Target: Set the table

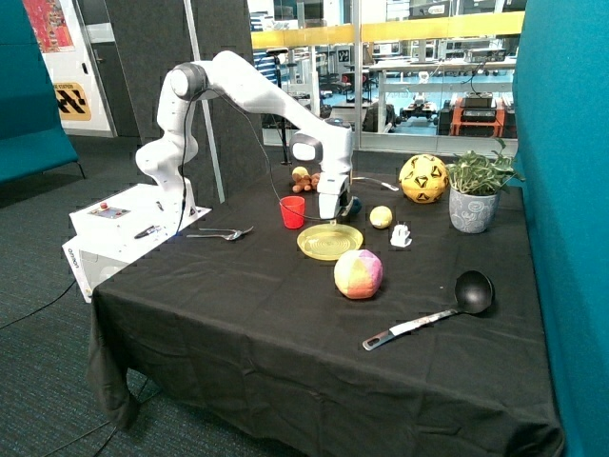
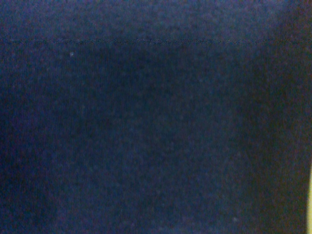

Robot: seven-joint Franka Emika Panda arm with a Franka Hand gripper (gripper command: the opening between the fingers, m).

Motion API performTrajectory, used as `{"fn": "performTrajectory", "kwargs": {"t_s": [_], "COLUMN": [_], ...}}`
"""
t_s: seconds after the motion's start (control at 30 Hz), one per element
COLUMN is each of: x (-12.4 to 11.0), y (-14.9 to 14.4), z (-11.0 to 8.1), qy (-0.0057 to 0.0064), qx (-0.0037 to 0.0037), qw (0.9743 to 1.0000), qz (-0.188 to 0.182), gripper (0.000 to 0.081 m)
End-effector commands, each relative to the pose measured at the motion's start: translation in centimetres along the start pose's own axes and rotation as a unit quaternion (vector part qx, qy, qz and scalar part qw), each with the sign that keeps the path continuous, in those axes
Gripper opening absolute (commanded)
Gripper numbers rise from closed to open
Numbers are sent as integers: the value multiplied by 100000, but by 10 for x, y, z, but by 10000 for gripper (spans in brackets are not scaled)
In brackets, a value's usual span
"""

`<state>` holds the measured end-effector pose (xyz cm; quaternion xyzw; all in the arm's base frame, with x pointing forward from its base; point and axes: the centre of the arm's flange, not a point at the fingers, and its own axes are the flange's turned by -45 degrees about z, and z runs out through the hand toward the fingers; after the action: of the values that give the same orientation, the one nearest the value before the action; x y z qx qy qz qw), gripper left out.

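Plate (image 1: 329, 242) yellow, round, shallow-rimmed, just below gripper (image 1: 330, 215), red cup (image 1: 292, 211) just beside gripper, fork (image 1: 221, 233) well apart past cup, gripper low over black tablecloth (image 1: 238, 314), no readable writing.

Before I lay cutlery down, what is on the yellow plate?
Nothing shows on the yellow plate. The pincer hangs at its far rim, hiding a bit of cloth there.

A yellow-and-black ball (image 1: 423, 178) sits beside a potted plant (image 1: 475, 195) at the tabletop's (image 1: 238, 314) far edge; a pink-and-yellow ball (image 1: 358, 274) (nearer the camera) lies apart from a small lemon-yellow ball (image 1: 381, 217).
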<state>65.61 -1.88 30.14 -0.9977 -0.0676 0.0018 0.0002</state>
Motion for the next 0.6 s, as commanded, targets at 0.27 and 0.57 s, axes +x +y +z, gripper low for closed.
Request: {"fn": "performTrajectory", "kwargs": {"t_s": [0.27,0.57], "x": [3,1], "y": [-3,1], "z": [9,12], "qy": [177,177], "qx": [-32,-31], "qw": [99999,100000], "qz": [-292,-155], "gripper": [289,265]}}
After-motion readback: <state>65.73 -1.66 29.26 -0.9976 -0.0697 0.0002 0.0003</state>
